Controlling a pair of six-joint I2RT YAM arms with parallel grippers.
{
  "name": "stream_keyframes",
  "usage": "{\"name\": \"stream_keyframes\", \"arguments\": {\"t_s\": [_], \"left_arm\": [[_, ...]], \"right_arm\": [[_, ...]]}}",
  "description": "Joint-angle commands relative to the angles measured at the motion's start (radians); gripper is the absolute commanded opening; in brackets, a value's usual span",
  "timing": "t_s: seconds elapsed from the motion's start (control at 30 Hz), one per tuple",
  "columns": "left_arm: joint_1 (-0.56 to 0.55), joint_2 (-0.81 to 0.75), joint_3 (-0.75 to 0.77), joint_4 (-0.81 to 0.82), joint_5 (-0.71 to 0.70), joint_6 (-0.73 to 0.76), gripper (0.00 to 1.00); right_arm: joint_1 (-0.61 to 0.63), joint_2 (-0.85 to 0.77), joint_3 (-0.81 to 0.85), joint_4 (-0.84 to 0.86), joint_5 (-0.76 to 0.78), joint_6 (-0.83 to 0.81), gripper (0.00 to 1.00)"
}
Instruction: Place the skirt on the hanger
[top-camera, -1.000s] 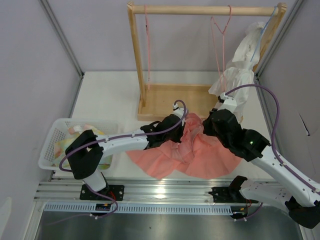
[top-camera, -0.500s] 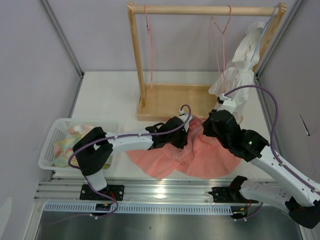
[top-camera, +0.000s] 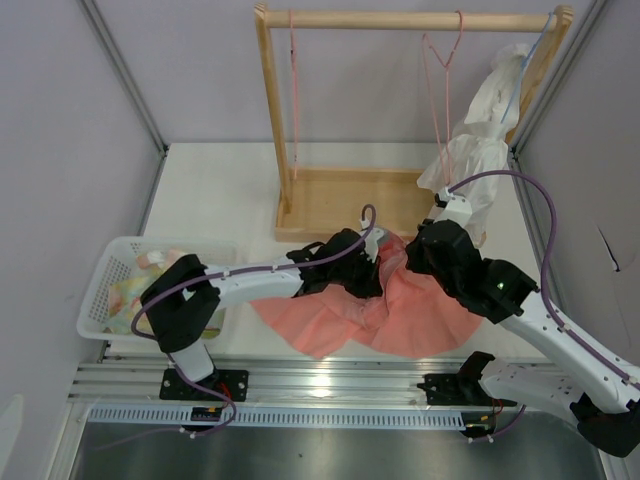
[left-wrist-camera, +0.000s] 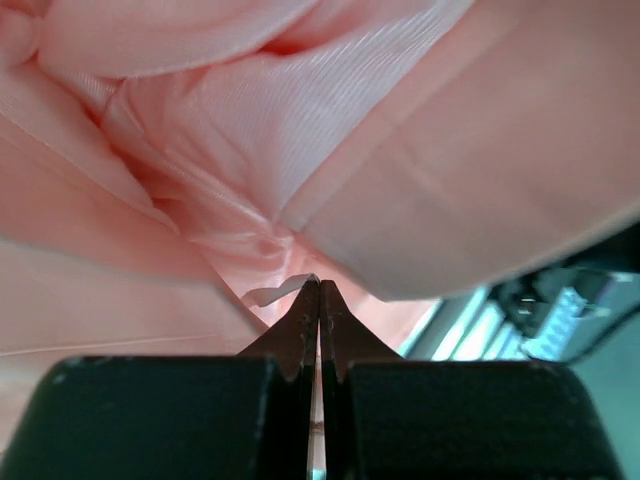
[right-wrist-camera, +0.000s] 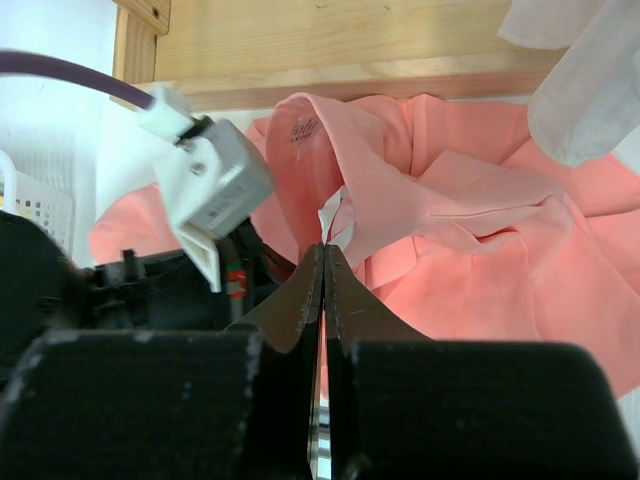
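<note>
The left fingers (left-wrist-camera: 312, 315) are clenched tip to tip. They seem to nip a thin fold of the skirt (left-wrist-camera: 420, 170), because a small pale strip curls out right at their tips, but the view is too close to be sure how much cloth is between them. The right fingers (right-wrist-camera: 316, 275) are also pressed together. They grasp the salmon-pink fabric at the folded waist edge, just below a white label (right-wrist-camera: 330, 215).

In the top view the two wrists stand near each other above the back part of the skirt. Between them the cloth is gathered into a raised bunch. The rest of it spreads flat on the counter (top-camera: 215, 190) toward the near edge, in front of the base of the wooden rack (top-camera: 345, 195).

The hanger (top-camera: 441, 70), a thin pink wire one, hangs by its hook from the top rail of the rack, on the right side and well apart from the skirt. A second pink hanger (top-camera: 296, 90) hangs near the left post. A white garment (top-camera: 480, 140) hangs at the right end of the rack. Its lower part comes down just beside the right wrist. On the left of the counter is a white basket (top-camera: 100, 290) with a patterned cloth (top-camera: 135, 290) inside.
</note>
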Motion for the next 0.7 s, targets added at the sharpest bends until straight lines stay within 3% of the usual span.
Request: {"name": "stream_keyframes", "arguments": {"t_s": [0.0,0.33,0.67], "left_arm": [[0.032,-0.109,-0.004,0.076,0.091,-0.079,0.00],[0.055,-0.281,-0.064,0.129,0.116,-0.134,0.00],[0.128,-0.462,-0.228,0.351,0.197,-0.296,0.00]], "right_arm": [[0.009,-0.011,0.036,-0.003,0.019,0.004,0.00],[0.020,-0.004,0.107,-0.029,0.027,-0.013,0.00],[0.069,0.015,0.209,-0.029,0.027,-0.048,0.00]]}}
